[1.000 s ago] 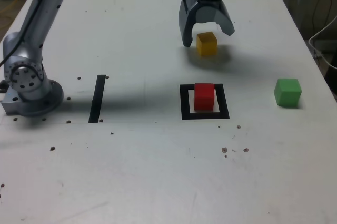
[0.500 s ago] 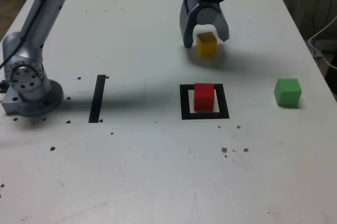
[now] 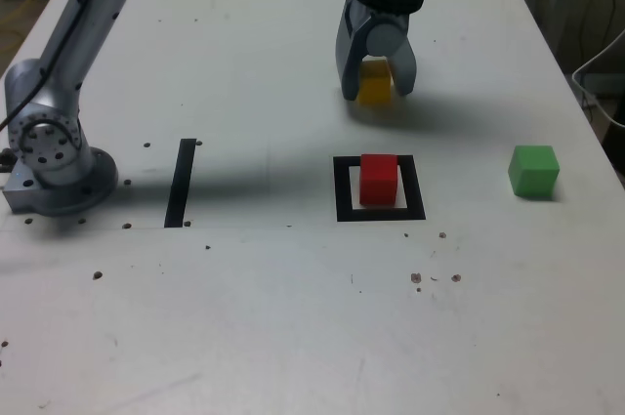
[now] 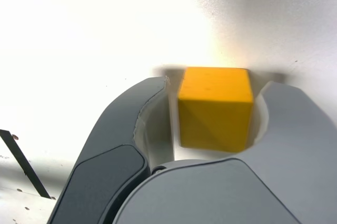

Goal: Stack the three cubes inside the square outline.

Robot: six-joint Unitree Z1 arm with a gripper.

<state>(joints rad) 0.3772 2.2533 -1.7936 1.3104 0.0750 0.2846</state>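
The yellow cube rests on the white table toward the back, between the fingers of my gripper, which has come down around it. In the wrist view the yellow cube fills most of the space in my gripper; one finger touches its side and a thin gap shows at the other. The gripper is still open. The red cube stands inside the square outline. Near the exterior view's right edge, the green cube lies alone.
A straight black stripe is taped to the table toward the exterior view's left, next to the arm's base. Small dark specks dot the tabletop. Cables hang beyond the table's right edge.
The gripper has dropped lower over the yellow cube and its fingers have narrowed around it. The yellow cube has shifted slightly left; the red and green cubes have not moved.
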